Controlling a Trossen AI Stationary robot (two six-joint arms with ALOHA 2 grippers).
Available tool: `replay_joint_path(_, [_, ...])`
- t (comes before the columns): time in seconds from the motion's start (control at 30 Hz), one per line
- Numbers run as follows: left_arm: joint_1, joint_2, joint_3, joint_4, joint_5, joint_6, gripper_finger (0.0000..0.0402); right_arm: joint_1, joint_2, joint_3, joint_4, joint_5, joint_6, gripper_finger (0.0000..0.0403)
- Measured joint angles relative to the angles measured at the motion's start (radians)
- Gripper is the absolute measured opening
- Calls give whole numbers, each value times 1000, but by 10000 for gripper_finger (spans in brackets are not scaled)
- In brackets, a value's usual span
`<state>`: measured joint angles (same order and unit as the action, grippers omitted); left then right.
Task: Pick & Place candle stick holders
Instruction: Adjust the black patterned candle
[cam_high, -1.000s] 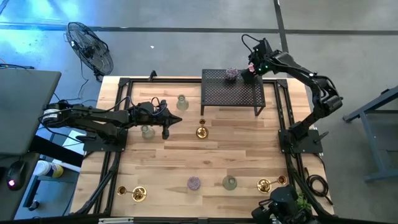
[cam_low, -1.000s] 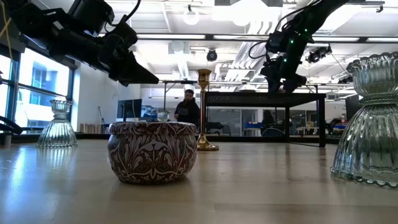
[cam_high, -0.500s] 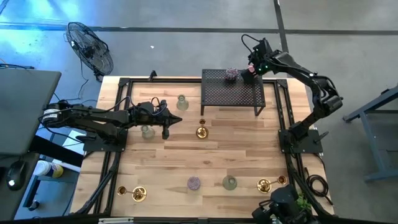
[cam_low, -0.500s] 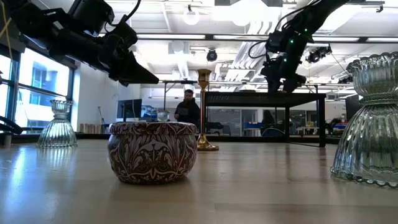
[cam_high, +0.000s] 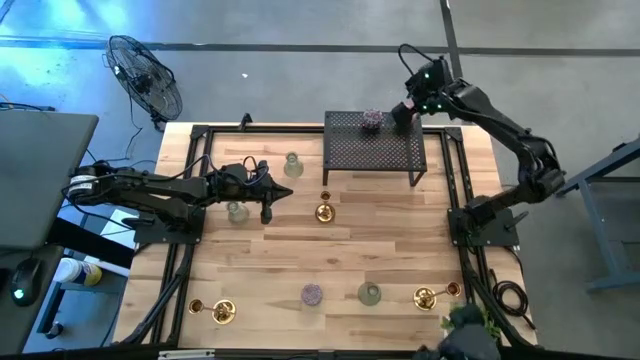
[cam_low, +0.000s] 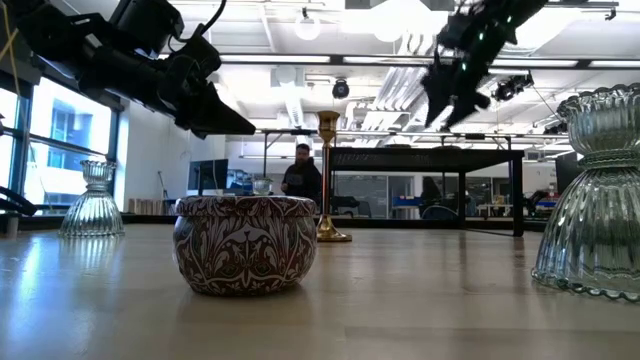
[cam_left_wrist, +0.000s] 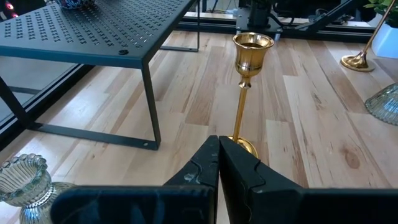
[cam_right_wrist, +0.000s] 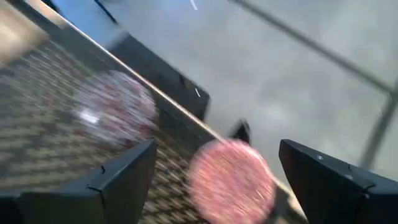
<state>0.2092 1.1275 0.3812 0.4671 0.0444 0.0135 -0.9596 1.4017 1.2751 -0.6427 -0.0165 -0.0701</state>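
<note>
Right claw (cam_high: 405, 112) spread above the rack's (cam_high: 372, 152) back edge, two cups (cam_high: 372, 119) parked on it; release step, next fetch one off the tabletop (cam_high: 300, 250); left claw (cam_high: 268, 212) pressed together, idle.

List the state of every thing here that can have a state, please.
left hand: shut, empty, over the table.
right hand: open, empty, above the far corner of the rack.
brass holder: upright on the table.
purple cup: upright on the rack.
pink cup: below the right hand, not gripped.
</note>
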Motion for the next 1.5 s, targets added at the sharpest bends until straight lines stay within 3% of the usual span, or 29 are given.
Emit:
replay_joint_path(0.17, [0,0,0,0,0,0,5,120,-75,1,21,-105,0,314])
replay_joint_path(0.27, [0,0,0,0,0,0,5,230,-70,-5,25,-86,49,276])
replay_joint_path(0.43, [0,0,0,0,0,0,5,371,-13,-35,42,26,71,156])
replay_joint_path(0.57, [0,0,0,0,0,0,5,389,47,-36,42,91,71,45])
replay_joint_path(0.63, [0,0,0,0,0,0,5,384,78,-36,43,111,70,12])
replay_joint_path(0.8, [0,0,0,0,0,0,5,373,137,-36,56,219,70,31])
replay_joint_path(1.03, [0,0,0,0,0,0,5,336,164,-36,93,247,67,3])
replay_joint_path(1.5, [0,0,0,0,0,0,5,315,164,-36,134,252,61,2])
